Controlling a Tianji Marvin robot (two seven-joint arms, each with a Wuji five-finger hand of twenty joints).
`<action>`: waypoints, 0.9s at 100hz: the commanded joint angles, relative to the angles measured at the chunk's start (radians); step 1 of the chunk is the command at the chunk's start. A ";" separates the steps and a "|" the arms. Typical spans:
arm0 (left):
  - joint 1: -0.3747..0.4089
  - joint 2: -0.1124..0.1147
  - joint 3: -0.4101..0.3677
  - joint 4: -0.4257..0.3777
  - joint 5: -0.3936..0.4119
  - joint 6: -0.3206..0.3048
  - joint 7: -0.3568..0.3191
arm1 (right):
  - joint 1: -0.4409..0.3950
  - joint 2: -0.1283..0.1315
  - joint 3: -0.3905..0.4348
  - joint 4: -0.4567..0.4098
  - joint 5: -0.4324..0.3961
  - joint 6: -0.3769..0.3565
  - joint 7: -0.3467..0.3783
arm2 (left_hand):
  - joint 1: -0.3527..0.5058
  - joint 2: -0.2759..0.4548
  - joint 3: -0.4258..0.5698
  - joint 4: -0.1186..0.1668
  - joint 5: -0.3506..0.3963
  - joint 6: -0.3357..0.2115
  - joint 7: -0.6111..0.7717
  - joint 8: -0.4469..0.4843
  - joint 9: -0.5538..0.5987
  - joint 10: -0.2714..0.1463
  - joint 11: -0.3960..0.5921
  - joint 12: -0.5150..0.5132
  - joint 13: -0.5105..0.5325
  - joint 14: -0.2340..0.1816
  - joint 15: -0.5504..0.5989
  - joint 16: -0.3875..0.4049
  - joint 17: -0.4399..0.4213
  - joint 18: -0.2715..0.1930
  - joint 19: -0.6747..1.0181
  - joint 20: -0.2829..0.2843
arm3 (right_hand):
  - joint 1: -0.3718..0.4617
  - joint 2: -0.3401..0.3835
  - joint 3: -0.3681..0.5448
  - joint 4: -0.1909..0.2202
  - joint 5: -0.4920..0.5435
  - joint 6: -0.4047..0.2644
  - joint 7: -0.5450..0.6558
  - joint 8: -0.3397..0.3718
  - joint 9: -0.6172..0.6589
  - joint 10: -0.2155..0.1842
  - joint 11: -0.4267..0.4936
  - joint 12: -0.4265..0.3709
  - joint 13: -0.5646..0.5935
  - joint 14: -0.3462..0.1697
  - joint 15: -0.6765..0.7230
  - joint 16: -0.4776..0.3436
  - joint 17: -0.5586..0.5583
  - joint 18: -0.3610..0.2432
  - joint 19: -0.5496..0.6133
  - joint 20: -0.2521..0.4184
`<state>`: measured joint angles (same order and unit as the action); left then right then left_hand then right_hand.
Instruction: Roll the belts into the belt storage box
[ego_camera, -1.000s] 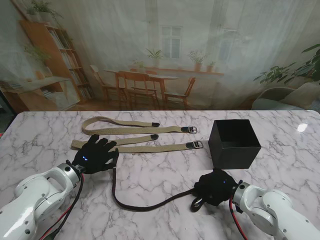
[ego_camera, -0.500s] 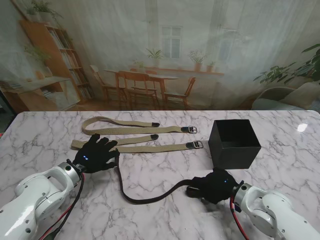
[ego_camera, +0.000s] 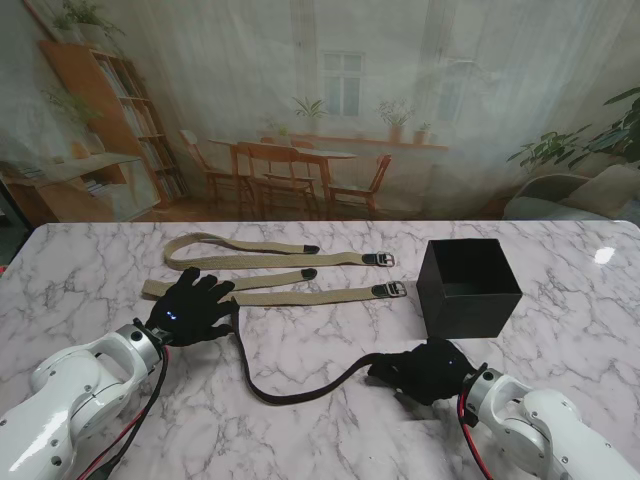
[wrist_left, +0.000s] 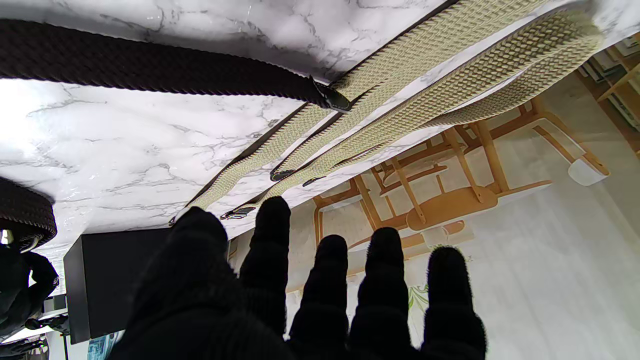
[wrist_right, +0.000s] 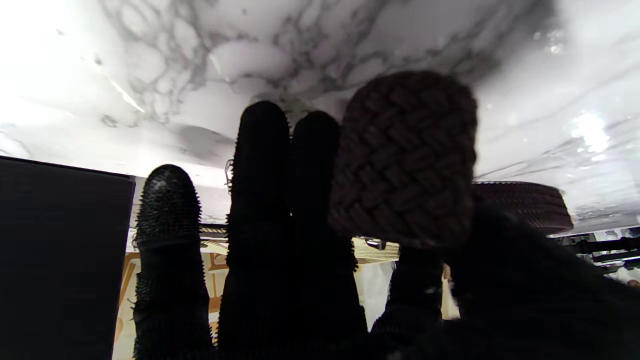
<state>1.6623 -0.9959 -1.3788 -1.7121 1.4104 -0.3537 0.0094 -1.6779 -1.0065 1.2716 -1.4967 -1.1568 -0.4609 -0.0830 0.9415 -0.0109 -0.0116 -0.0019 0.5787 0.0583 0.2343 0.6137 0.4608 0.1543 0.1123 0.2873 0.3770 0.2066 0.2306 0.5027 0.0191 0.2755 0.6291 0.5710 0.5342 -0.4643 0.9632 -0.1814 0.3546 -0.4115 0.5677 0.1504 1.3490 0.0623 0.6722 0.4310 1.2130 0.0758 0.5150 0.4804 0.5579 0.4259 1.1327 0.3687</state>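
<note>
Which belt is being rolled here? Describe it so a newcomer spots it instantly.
Start at the black storage box on the marble table, then look nearer to me: the dark brown braided belt curves between both robot hands, its end curled at the right robot hand. The two tan belts lie doubled back on themselves, farther away.

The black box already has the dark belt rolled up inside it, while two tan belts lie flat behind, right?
Not quite. The stand view shows the dark belt lying on the table, one end in the right hand, outside the black box. Two tan belts do lie flat behind.
</note>
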 joint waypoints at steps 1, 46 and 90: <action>0.003 0.000 0.001 0.001 0.001 0.001 -0.012 | 0.000 0.001 -0.002 0.006 -0.003 -0.015 0.026 | 0.021 0.013 -0.011 -0.020 0.011 0.008 0.004 0.007 -0.024 0.014 -0.014 0.012 0.013 0.007 -0.011 -0.003 -0.018 0.037 -0.032 -0.011 | 0.147 0.078 0.083 0.065 0.072 -0.065 0.008 0.003 0.034 -0.070 -0.006 0.003 0.004 -0.043 -0.012 -0.012 -0.025 0.062 -0.016 -0.010; 0.002 0.001 0.002 0.003 0.000 -0.001 -0.015 | -0.020 0.014 0.031 -0.063 -0.044 -0.064 0.130 | 0.022 0.012 -0.011 -0.020 0.014 0.007 0.007 0.009 -0.024 0.014 -0.014 0.012 0.013 0.008 -0.011 -0.003 -0.019 0.037 -0.033 -0.011 | -0.319 -0.011 -0.068 0.069 0.129 0.382 0.167 0.266 -0.202 -0.080 0.100 0.068 -0.235 -0.068 -0.155 -0.044 -0.183 -0.063 -0.078 0.018; 0.002 0.001 0.004 0.006 -0.002 0.000 -0.016 | -0.054 0.029 0.103 -0.194 -0.022 -0.118 0.402 | 0.023 0.010 -0.011 -0.020 0.015 0.007 0.007 0.010 -0.024 0.014 -0.014 0.012 0.013 0.008 -0.011 -0.003 -0.019 0.037 -0.033 -0.011 | -0.338 0.034 -0.082 0.123 0.012 0.575 -0.018 0.292 -0.357 -0.108 -0.238 -0.091 -0.395 -0.130 -0.282 -0.149 -0.282 -0.143 -0.145 0.018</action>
<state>1.6646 -0.9956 -1.3788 -1.7090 1.4102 -0.3533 0.0091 -1.7157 -0.9871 1.3685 -1.6751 -1.1608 -0.5715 0.3132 0.9415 -0.0109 -0.0116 -0.0019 0.5787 0.0583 0.2343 0.6137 0.4608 0.1543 0.1123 0.2873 0.3770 0.2066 0.2306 0.5027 0.0190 0.2755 0.6291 0.5710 0.2002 -0.4308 0.8433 -0.0941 0.3749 0.0696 0.5317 0.4170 1.0424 0.0111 0.4979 0.3535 0.8464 -0.0046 0.2959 0.3596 0.2967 0.3001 1.0007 0.3787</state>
